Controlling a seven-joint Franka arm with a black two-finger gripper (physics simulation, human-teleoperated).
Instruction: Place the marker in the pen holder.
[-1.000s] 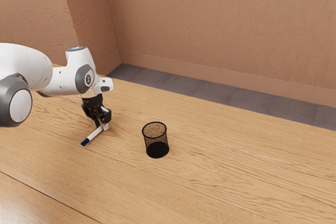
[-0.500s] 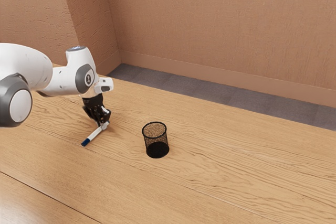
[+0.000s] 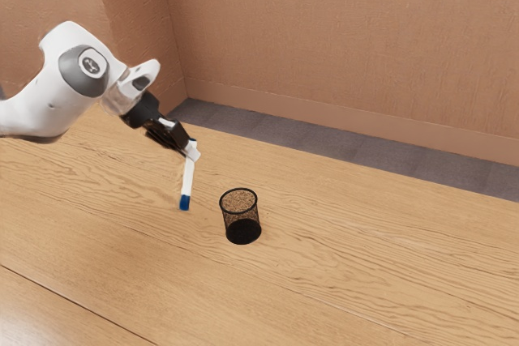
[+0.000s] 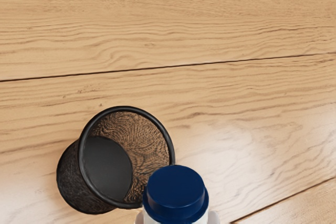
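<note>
My gripper (image 3: 191, 150) is closed on the marker (image 3: 188, 181), pinching it near its upper end in the exterior view, and I have it raised over the table (image 3: 357, 257). The hand slants, its fingers (image 3: 194, 153) pointing down and toward the exterior view's right. The marker's white barrel hangs from my grip close to upright, leaning slightly, with its blue end (image 3: 185, 202) lowest. In the wrist view I see that blue end close up, with a pale fingertip on either side of the white part behind it. The pen holder (image 3: 242, 231), a round black mesh cup with a dark base, stands upright on the table, its open top facing up. From the exterior camera the marker is outside it, near it on the exterior view's left. My wrist view looks at a slant into the holder's mouth, and the blue end overlaps part of the rim (image 4: 170, 142) along my line of sight. The tabletop is light wood with dark seams; beyond it I see a strip of grey floor (image 3: 324, 140) and a brown textured wall (image 3: 340, 38).
</note>
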